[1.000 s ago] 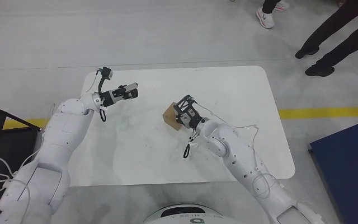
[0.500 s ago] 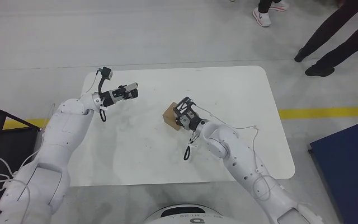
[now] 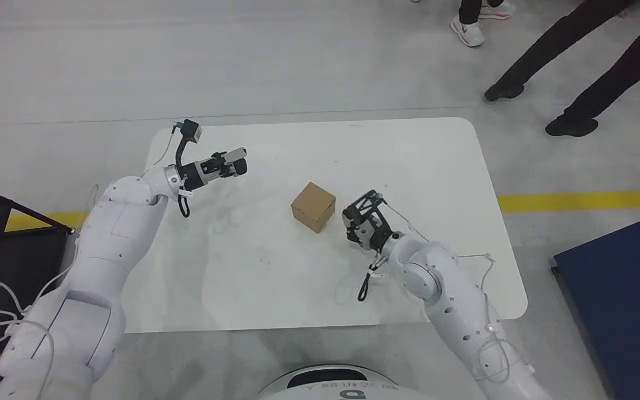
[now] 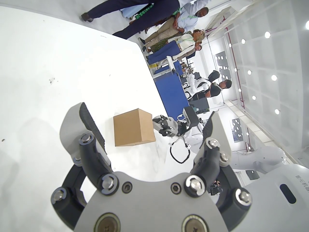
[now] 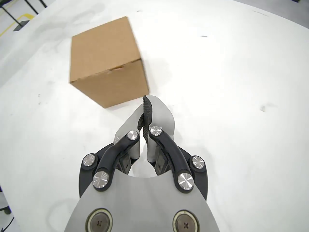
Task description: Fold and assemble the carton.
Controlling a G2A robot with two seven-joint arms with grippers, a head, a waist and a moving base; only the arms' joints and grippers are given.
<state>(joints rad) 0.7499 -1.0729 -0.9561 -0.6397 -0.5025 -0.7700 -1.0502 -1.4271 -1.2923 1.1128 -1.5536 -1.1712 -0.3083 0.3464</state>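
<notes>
A closed brown carton (image 3: 313, 206) stands as a small cube near the middle of the white table (image 3: 420, 160). It also appears in the left wrist view as the carton (image 4: 134, 127) and in the right wrist view as the carton (image 5: 106, 61). My right gripper (image 3: 352, 217) sits just right of the carton, apart from it, its fingers shut together with nothing between them (image 5: 145, 107). My left gripper (image 3: 240, 162) hovers over the table's left part, well away from the carton, open and empty (image 4: 147, 121).
The table's right half and front are bare. A blue object (image 3: 605, 290) stands off the table at the right. People's legs (image 3: 560, 60) stand on the floor beyond the far edge.
My right gripper has let go of the carton and pulled back to the right. The carton now stands alone. The left arm has not moved.
</notes>
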